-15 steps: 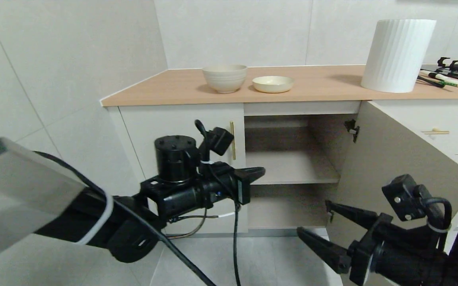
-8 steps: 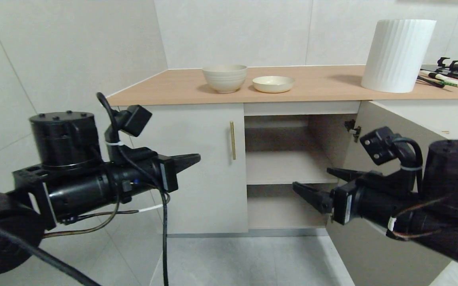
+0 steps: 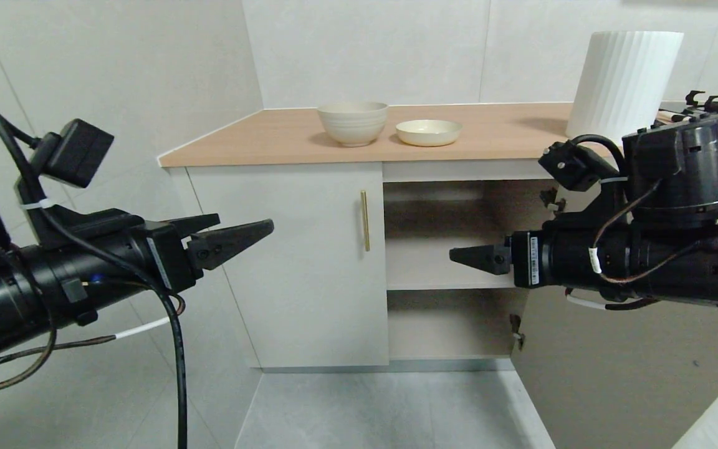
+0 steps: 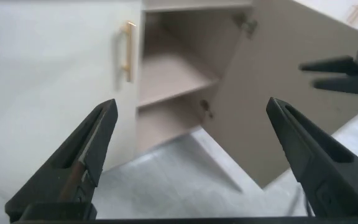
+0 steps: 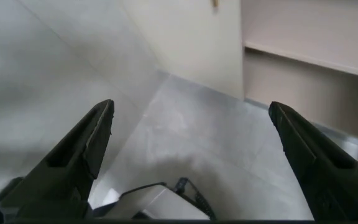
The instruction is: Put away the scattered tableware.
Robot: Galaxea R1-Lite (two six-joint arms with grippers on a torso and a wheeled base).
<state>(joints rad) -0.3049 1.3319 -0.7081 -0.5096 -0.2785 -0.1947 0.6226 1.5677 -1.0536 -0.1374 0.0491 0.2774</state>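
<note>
1. The bowl (image 3: 353, 123) stands upright on the left part of the bench (image 3: 508, 134). The small dish (image 3: 428, 131) lies just beside it, toward the right, and the two do not touch.
2. Both are cream coloured and seem to be glazed ceramic. I judge them stiff, brittle and a little slippery. The bowl is probably the heavier one.
3. The bowl is deep and round, with faint rings on its wall. I think the best hold is a pinch over the rim, one finger inside and one outside.
4. The dish is shallow with a low rim, so there is little to hold. A pinch across its edge could work, but I think it may tip.
5. The bench top looks like pale wood, matte and flat. Near its right end stands a tall white ribbed cylinder (image 3: 624, 87).
6. Below the bench, the cupboard's right door (image 3: 614, 349) is open and shows a plain shelf (image 3: 452, 265). The left door is shut and has a thin brass handle (image 3: 365, 220).
7. The left hand (image 3: 244, 223) hangs in front of the shut door, below the bench level. Its fingers are spread wide and it holds nothing.
8. The right hand (image 3: 459, 254) is in front of the open cupboard, about level with the shelf. Its fingers are also spread wide and it is empty.
</note>
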